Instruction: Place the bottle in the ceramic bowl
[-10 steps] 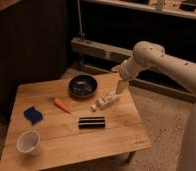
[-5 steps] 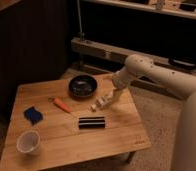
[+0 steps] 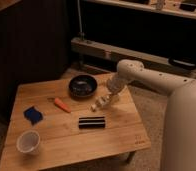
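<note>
The whitish bottle (image 3: 100, 103) lies on the wooden table (image 3: 66, 135), right of centre, just below the dark ceramic bowl (image 3: 83, 85), which stands at the table's back. My gripper (image 3: 111, 96) is at the bottle's right end, right beside the bowl's lower right side. The white arm reaches in from the right.
An orange carrot (image 3: 61, 104) lies left of the bottle. A black rectangular bar (image 3: 92, 122) lies in front of it. A blue object (image 3: 33, 114) is at the left and a white cup (image 3: 29, 141) at the front left. The table's right edge is near the arm.
The arm has swung left and lowered, bringing the gripper down to the bottle's right end. The bottle and the other objects have not visibly moved.
</note>
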`<state>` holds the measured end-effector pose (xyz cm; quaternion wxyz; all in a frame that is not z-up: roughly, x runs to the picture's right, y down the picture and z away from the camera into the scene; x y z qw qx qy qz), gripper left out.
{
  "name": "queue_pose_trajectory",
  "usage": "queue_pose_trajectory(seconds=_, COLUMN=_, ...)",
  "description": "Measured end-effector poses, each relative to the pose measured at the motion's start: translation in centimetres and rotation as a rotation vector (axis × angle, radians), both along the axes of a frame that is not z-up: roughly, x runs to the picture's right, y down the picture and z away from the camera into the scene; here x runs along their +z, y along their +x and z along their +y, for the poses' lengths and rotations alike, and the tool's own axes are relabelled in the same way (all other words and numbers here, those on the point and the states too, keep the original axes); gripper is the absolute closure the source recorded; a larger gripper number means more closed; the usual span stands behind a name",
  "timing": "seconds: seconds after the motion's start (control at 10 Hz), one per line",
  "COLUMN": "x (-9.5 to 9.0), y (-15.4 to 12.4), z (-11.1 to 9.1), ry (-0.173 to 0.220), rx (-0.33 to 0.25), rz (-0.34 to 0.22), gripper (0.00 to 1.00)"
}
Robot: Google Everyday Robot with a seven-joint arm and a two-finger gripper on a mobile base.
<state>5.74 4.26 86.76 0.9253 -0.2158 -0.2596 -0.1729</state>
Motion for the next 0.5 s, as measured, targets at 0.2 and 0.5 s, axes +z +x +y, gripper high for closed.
queue_pose_trajectory(seconds=0.2, x=0.7, y=0.0, z=0.8, ry=-0.009, rx=-0.010, rz=0.008, gripper=0.20)
queue_pose_trajectory(seconds=0.5, x=1.7, y=0.1, z=2.0, ry=-0.034, rx=-0.024, rz=0.019, gripper=0.20)
